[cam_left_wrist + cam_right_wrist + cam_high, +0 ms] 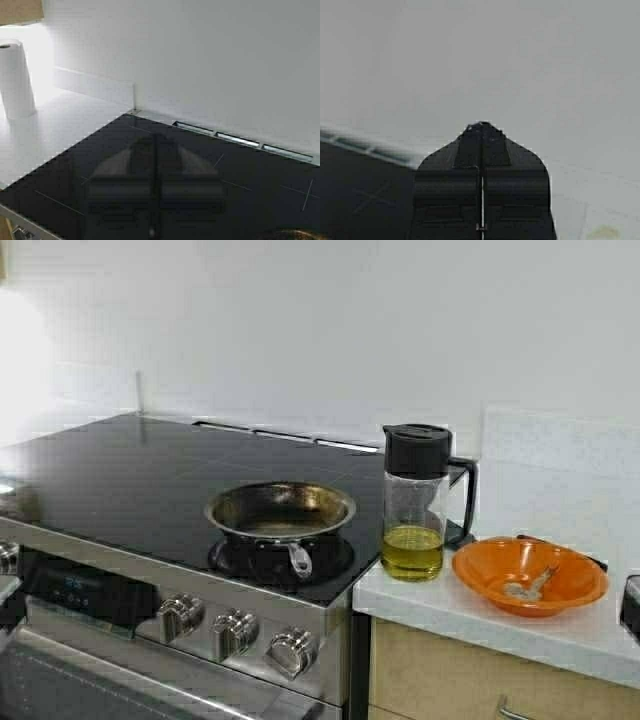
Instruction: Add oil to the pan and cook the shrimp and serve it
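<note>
Here we are seeing both tools closed on nothing: left tool (154, 200) hanging over the black stovetop (120, 470), right tool (481, 200) facing the wall. Ahead of them, the pan (281, 512) is sitting on a burner, oil (412, 551) and shrimp (527, 587) in an orange bowl (530, 575) on the worktop (600, 635).

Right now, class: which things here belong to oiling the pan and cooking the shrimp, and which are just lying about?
Job:
round steel frying pan
yellow-green oil in its glass dispenser
pale curled shrimp in the orange bowl

Lying about:
white paper towel roll
</note>
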You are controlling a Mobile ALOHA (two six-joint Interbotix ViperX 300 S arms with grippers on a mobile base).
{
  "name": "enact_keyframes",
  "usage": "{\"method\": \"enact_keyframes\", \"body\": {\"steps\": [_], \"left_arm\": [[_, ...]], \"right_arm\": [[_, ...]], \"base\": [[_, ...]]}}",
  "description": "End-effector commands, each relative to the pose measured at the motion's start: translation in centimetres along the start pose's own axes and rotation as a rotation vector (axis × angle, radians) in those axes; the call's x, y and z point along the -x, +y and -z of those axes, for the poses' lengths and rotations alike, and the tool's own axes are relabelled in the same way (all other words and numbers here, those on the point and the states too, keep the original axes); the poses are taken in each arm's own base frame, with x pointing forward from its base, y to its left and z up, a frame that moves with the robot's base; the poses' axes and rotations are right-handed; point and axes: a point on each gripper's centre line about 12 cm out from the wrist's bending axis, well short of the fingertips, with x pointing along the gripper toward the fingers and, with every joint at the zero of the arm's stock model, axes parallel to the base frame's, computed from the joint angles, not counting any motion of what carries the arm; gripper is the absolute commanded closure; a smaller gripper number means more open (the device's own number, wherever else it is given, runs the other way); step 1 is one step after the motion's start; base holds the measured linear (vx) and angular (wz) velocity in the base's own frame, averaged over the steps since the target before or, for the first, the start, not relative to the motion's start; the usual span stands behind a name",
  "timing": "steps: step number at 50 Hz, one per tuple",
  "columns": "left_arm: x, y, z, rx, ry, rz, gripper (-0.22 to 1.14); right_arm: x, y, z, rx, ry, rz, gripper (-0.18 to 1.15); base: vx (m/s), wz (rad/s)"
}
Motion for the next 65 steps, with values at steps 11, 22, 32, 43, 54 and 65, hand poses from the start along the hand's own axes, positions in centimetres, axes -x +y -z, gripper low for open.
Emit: {"method": "enact_keyframes", "body": {"steps": [11, 22, 32, 43, 54, 65], "left_arm": [[-0.1, -0.3, 0.9, -0.004, 0.043, 0.013, 0.88], [0.0, -0.3, 1.1, 0.002, 0.049, 0.013, 0.89], [-0.1, -0.3, 0.9, -0.002, 0.043, 0.013, 0.89], [-0.1, -0.3, 1.0, -0.004, 0.044, 0.013, 0.89], [0.0, -0.3, 1.0, -0.004, 0.041, 0.013, 0.89], [0.1, -0.3, 1.0, 0.001, 0.04, 0.013, 0.89]], "right_arm": [[-3.0, 7.8, -0.2, -0.056, 0.097, -0.325, -0.07], [-4.8, 10.6, 3.4, -0.049, 0.21, -0.391, -0.03], [-4.9, 11.1, 8.9, -0.176, 0.291, -0.321, -0.03], [-4.1, 12.9, 14.6, -0.213, 0.378, -0.232, -0.03], [-2.5, 14.2, 19.6, -0.165, 0.48, -0.035, -0.03], [-2.1, 14.9, 23.1, -0.09, 0.527, 0.05, -0.03]], "base": [[0.0, 0.0], [0.0, 0.0], [0.0, 0.0], [0.0, 0.0], [0.0, 0.0], [0.0, 0.0]]}}
